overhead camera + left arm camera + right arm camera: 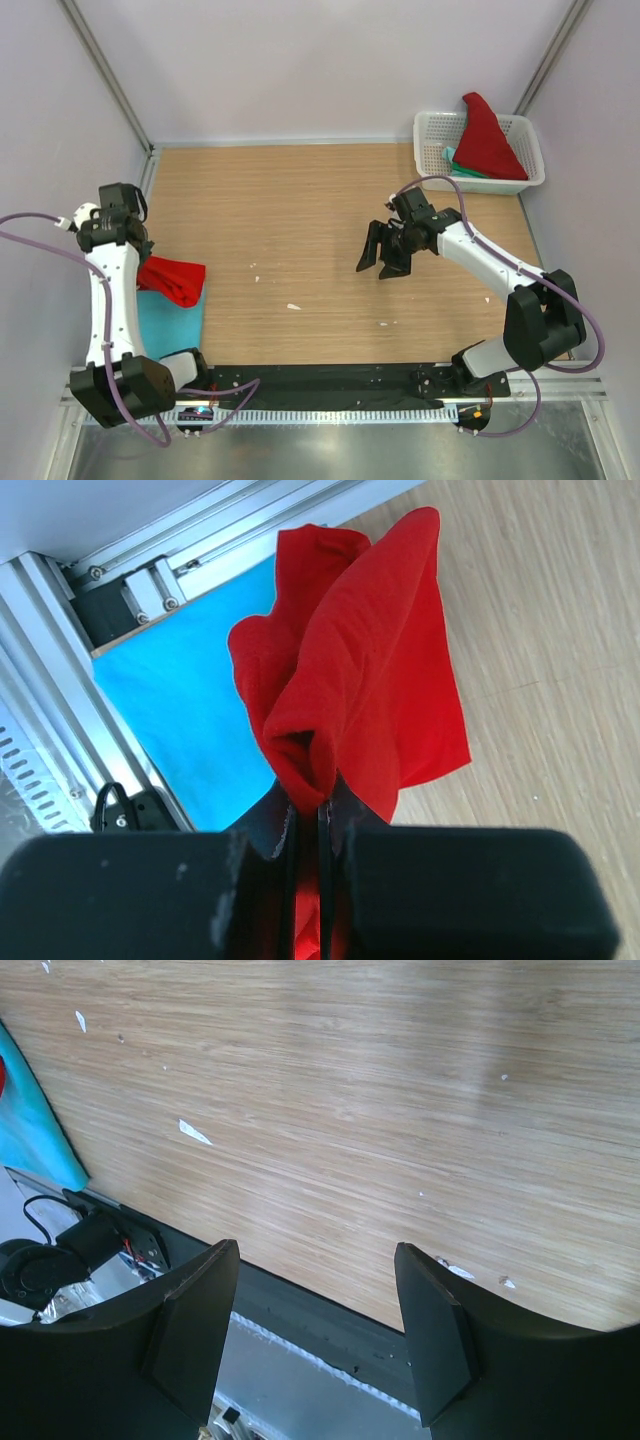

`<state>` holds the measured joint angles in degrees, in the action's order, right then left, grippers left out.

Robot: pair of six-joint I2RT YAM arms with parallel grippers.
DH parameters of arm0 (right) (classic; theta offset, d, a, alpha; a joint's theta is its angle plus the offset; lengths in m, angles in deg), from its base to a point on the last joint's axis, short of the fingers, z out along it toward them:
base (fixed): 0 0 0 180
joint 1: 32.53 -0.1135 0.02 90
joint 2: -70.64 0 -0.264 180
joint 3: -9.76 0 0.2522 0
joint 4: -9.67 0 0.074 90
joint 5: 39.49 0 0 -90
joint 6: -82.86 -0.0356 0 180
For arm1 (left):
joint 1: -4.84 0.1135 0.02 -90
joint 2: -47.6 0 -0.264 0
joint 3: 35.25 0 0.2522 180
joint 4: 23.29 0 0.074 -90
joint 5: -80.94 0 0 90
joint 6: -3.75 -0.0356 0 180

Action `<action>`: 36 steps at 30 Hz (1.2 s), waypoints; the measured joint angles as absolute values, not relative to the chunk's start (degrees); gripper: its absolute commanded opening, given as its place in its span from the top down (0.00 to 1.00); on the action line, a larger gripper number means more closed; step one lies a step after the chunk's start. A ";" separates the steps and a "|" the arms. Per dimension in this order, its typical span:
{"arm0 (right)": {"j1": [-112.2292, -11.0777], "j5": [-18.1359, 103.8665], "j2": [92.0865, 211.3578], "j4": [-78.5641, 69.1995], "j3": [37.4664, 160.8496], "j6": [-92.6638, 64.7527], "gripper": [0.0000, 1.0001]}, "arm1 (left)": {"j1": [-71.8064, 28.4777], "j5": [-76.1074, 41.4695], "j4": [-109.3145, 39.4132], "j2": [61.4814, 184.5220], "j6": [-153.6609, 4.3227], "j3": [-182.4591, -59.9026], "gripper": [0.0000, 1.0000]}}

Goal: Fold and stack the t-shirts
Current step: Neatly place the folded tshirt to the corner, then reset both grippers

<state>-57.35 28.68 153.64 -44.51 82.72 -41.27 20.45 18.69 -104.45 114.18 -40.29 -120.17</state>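
A bunched red t-shirt (176,281) hangs from my left gripper (140,258), which is shut on its top fold. It droops over a flat light blue t-shirt (172,325) at the table's near left corner. In the left wrist view the red t-shirt (370,680) is pinched at my left gripper (315,810), with the light blue t-shirt (190,710) beneath. Another red t-shirt (488,140) and a teal-green t-shirt (463,166) lie in the basket. My right gripper (385,256) hovers open mid-table, and in its own view the right gripper (315,1260) holds nothing.
The white lattice basket (432,135) stands at the far right corner. Small white scraps (293,306) dot the wooden table (300,210). A black strip (330,380) and metal rail run along the near edge. Aluminium posts (60,680) frame the left side.
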 measured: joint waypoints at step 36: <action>-56.82 27.76 153.51 -45.78 80.01 -39.00 0.29 | 4.85 22.21 -102.31 113.57 -33.69 -127.03 0.04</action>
